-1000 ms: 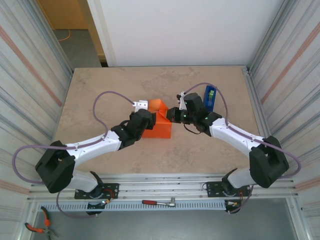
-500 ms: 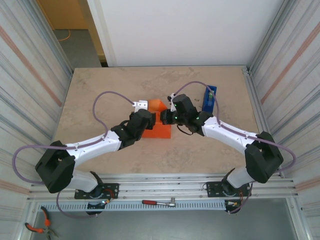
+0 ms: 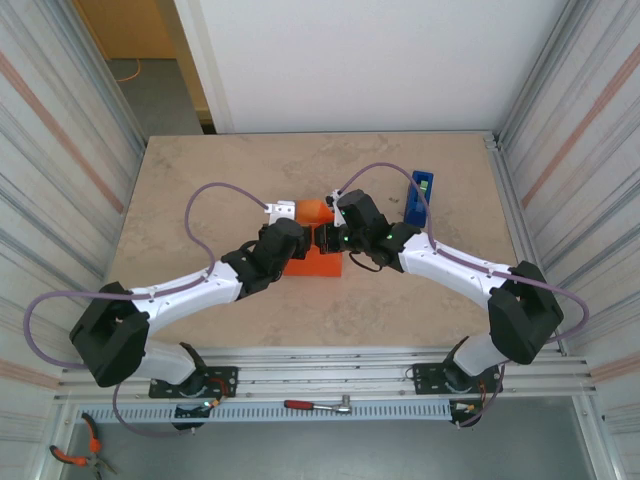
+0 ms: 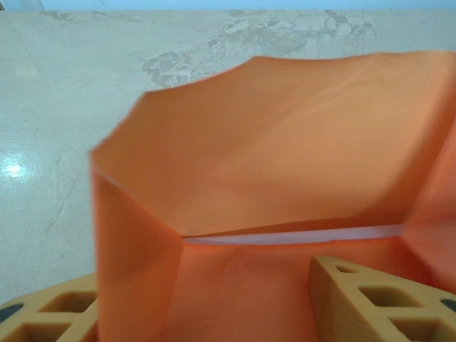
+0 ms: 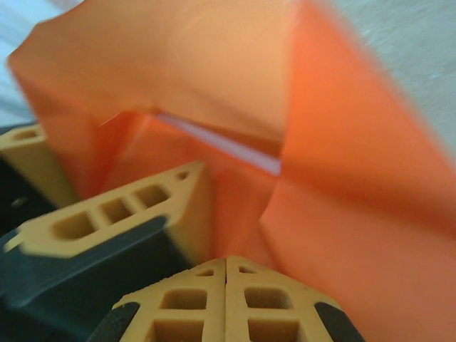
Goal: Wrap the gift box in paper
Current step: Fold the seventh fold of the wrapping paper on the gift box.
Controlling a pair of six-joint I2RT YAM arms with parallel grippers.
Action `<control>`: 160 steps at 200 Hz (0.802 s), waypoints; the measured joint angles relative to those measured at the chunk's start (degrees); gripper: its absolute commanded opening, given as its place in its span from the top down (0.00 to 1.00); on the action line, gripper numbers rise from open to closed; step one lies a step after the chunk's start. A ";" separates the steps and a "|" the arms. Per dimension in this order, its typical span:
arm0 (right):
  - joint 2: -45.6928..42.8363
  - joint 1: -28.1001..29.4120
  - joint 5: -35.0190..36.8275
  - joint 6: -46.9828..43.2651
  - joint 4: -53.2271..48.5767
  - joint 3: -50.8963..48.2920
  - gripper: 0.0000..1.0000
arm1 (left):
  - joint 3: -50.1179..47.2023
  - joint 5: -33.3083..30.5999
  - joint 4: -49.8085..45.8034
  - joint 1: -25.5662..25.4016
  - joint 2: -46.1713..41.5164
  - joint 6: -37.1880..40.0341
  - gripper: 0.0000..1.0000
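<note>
Paper [image 3: 318,262], bright orange, sits at the middle of the marbled table [image 3: 220,180] in the top view, where the 2 arms meet over it. Its lower part lies flat toward the bottom of the frame, and a flap [image 3: 313,211] stands up just above that. A blue tape dispenser [image 3: 418,198] lies well apart from it, toward the upper right of the table. In the left wrist view we see the sheet folded into an open pocket: a back wall rises across the upper half, a side wall comes down at the left, and a thin white line [image 4: 292,235] runs across where the back wall meets the floor. The left gripper [image 4: 203,292] is at the bottom of that frame with its 2 tan fingers [image 4: 377,299] standing roughly half apart. The one at lower left is partly behind the side wall and the one at lower right is in front of the paper floor; we see nothing pinched between them, and we cannot tell whether they press down on the sheet. In the right wrist view the right gripper [image 5: 226,274] is at bottom centre, fully closed, its 2 tips meeting with nothing between them. It points at a crease in the paper just ahead, and we cannot tell whether it touches. At the left of that frame the left gripper's fingers straddle a standing fold.
</note>
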 measured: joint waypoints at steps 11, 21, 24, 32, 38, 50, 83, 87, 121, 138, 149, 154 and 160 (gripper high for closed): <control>-0.96 -0.39 -2.78 1.03 0.85 -0.94 1.00 | 0.00 -0.02 0.00 0.00 0.00 -0.02 0.40; -2.12 -1.01 -5.09 1.66 1.68 -1.77 1.00 | 0.00 0.00 0.02 0.00 0.00 -0.02 0.40; -2.51 -1.29 -5.66 2.05 1.90 -1.92 1.00 | 0.00 0.00 0.00 0.00 0.00 -0.02 0.40; -3.54 -2.12 -7.10 2.67 2.51 -2.05 1.00 | 0.00 0.00 0.02 0.00 0.00 -0.02 0.40; -4.22 -2.67 -7.80 2.99 3.06 -2.05 1.00 | 0.00 0.00 0.00 0.00 0.00 -0.02 0.40; -5.62 -3.74 -8.90 3.65 4.20 -2.05 1.00 | 0.00 0.00 0.00 0.00 0.00 -0.02 0.40; -7.87 -7.13 -10.12 4.63 5.79 -2.14 1.00 | 0.00 0.00 0.00 0.00 0.00 -0.02 0.40; -7.91 -7.52 -10.19 4.79 5.92 -2.21 1.00 | 0.00 0.00 0.00 0.00 0.00 -0.02 0.40; -7.52 -10.91 -10.16 5.70 6.01 -4.44 1.00 | 0.00 0.00 0.00 0.00 0.00 -0.02 0.40; -6.47 -11.32 -10.14 5.84 5.99 -4.98 1.00 | 0.00 0.00 0.00 0.00 0.00 -0.02 0.40; -5.64 -11.32 -10.14 5.86 6.05 -5.05 1.00 | 0.00 0.00 0.00 0.00 0.00 -0.02 0.40; -5.29 -11.32 -10.16 5.84 6.05 -5.07 1.00 | 0.00 0.00 0.00 0.00 0.00 -0.02 0.40; -4.92 -11.32 -10.16 5.86 6.05 -5.07 1.00 | 0.00 0.00 0.00 0.00 0.00 -0.02 0.40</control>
